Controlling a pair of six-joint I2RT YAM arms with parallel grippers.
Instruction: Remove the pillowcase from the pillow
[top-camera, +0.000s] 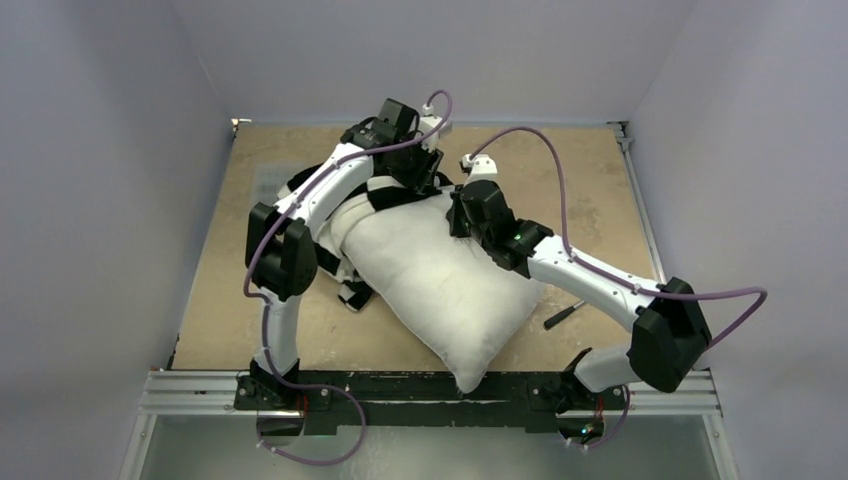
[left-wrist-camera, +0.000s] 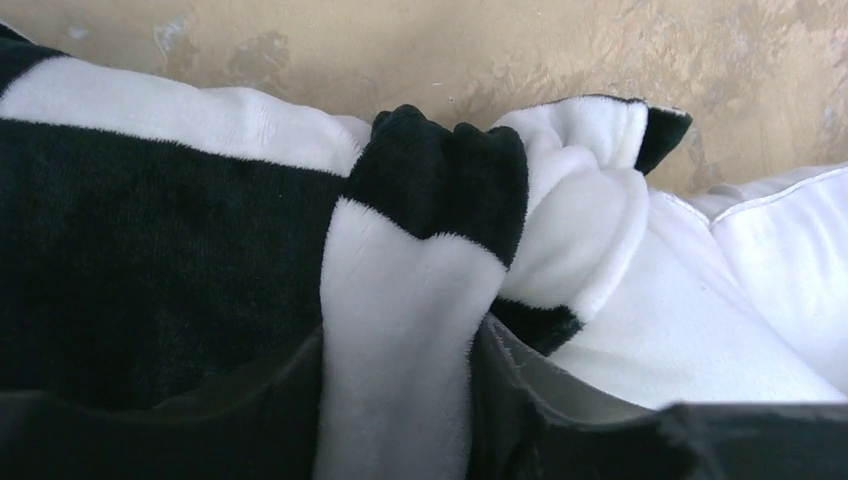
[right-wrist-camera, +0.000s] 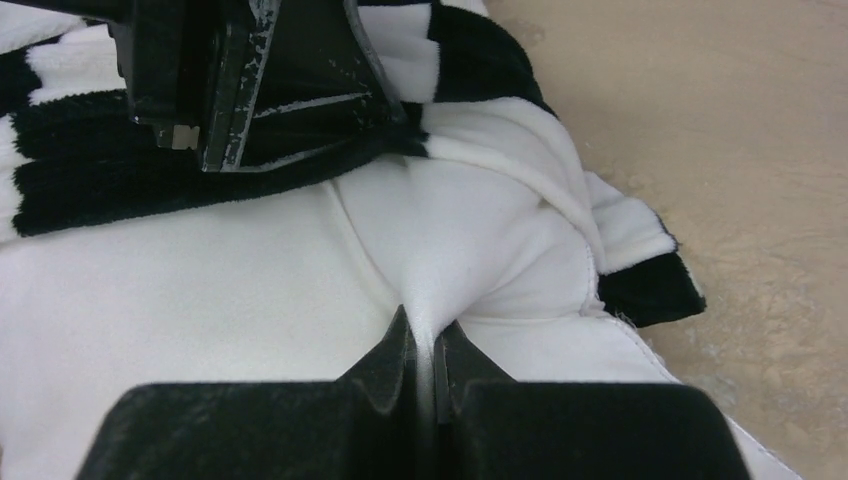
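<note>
Pale lavender walls (top-camera: 100, 150) close in a tan, scuffed bench (top-camera: 230, 300). On it the pillow (top-camera: 440, 280), plump and plain white, lies on a diagonal, with 1 corner reaching the bench's near edge. The pillowcase (top-camera: 390, 193) is bunched in black and white folds at the pillow's far end. It spills down along the pillow's left side beneath the left arm, and most of the pillow is bare.

The left gripper (left-wrist-camera: 392, 420) sits at the pillow's far end. A thick fold of pillowcase, white with a black band, fills the gap between its 2 fingers, and the fingers press on the fold from both sides.

The right gripper (right-wrist-camera: 425, 345) rests on the pillow's far right part, just beside the bunched pillowcase. Its jaws are pinched almost together on a small raised peak of the pillow's white fabric.

To the pillow's right, apart from it, a small dark stick-like tool (top-camera: 563, 316) lies on the bench.
</note>
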